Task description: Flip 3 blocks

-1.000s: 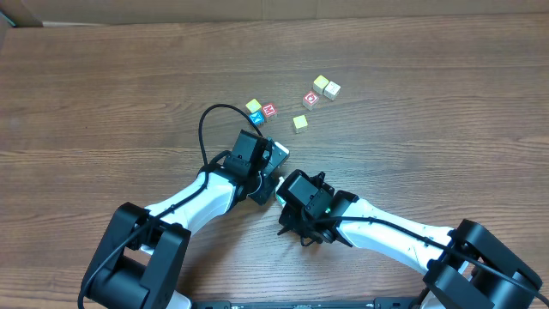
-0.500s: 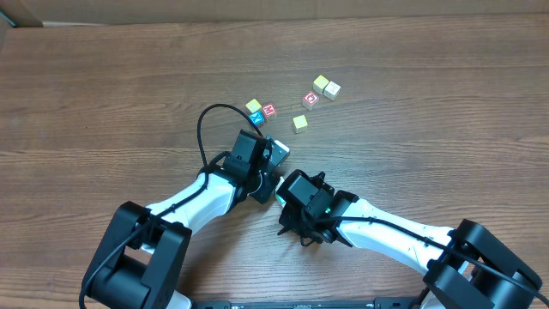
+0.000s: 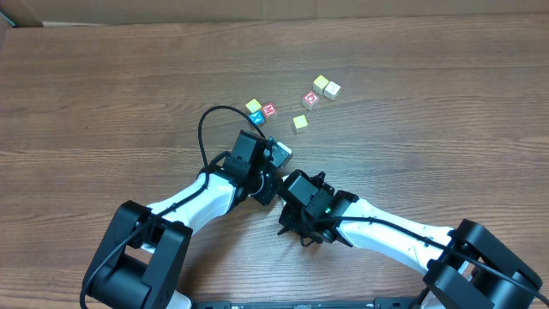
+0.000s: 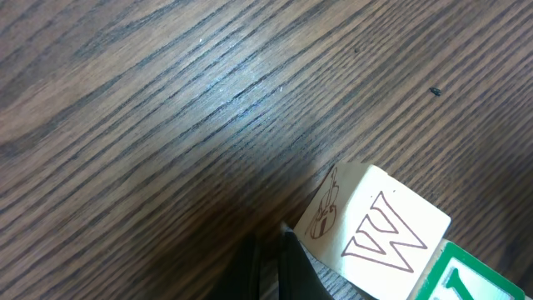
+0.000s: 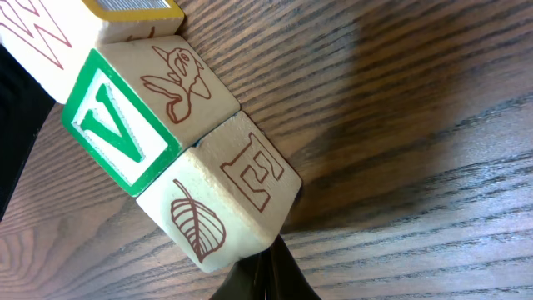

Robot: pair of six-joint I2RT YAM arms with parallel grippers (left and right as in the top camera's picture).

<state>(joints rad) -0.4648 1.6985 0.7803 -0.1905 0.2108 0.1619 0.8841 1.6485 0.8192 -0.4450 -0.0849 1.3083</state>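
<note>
The left end effector (image 4: 268, 265) is pinched narrow, its dark fingertips together and holding nothing, low over the counter (image 4: 166, 100). Just beside its tips stands the W block (image 4: 379, 233), a small wooden cube with a smooth pale cream face. That face carries an outlined red-brown W, and the side face carries a line drawing in the same colour.

The right end effector (image 5: 262, 279) is likewise closed to a narrow point and empty. Its tips sit at the lower edge of the E block (image 5: 237, 196); whether they touch it cannot be told. This cube is pale unpainted wood with softly rounded edges, an outlined red-brown E on one face and a veined leaf on another.

Pressed against it is the V block (image 5: 137, 108). One face has a solid green V inside a green frame, and the next face has a red-brown animal sketch. The W block follows, so the three cubes form a touching row, lying between the two end effectors.

The counter is dark brown laminate with a strong streaked wood grain. Farther off lie scattered cubes, among them a yellow-topped cube (image 3: 299, 123) and a red-faced cube (image 3: 310, 99).
</note>
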